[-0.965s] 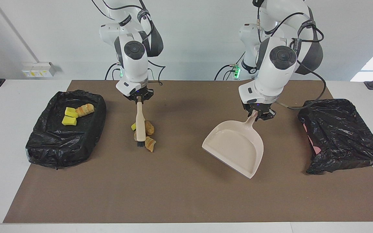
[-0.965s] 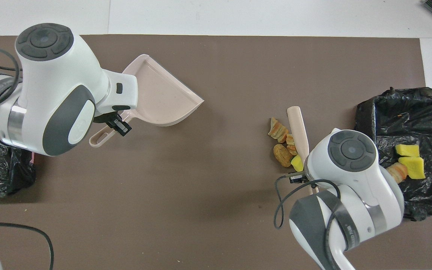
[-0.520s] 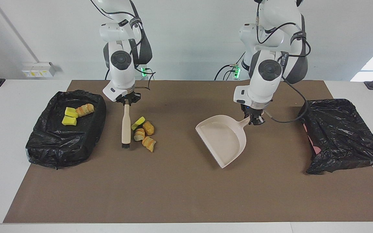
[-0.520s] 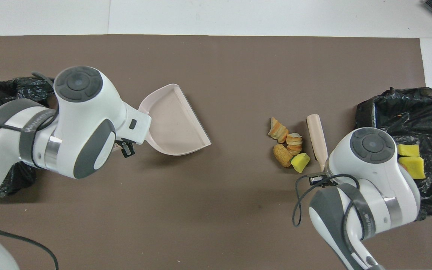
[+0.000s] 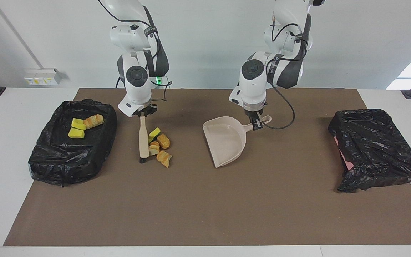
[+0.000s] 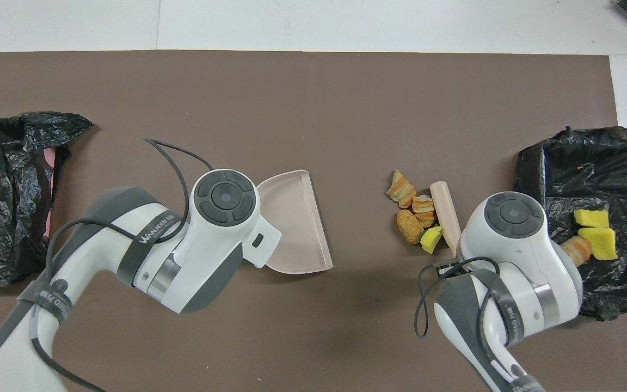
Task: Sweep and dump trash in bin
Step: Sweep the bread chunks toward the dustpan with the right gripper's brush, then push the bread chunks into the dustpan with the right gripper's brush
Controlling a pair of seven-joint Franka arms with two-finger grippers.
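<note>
On the worktop (image 5: pixel 205 207) beside the brush (image 5: pixel 143 137), four trash lumps (image 5: pixel 160 145) unswept; three more inside the black-lined bin (image 5: pixel 48 167) at the right arm's end. Right claw (image 5: pixel 143 115) clamped on brush handle, left claw (image 5: pixel 257 123) clamped on dustpan (image 5: pixel 225 141) handle, pan mouth apart from the pile. Sweeping in and dumping judged yet to do.

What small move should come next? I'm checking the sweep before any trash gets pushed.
Probably bring the dustpan closer to the loose trash. The left pincer holds its handle, but bare mat separates its open edge from the pile. The right pincer holds the brush against the pile's bin side, ready to sweep.
</note>
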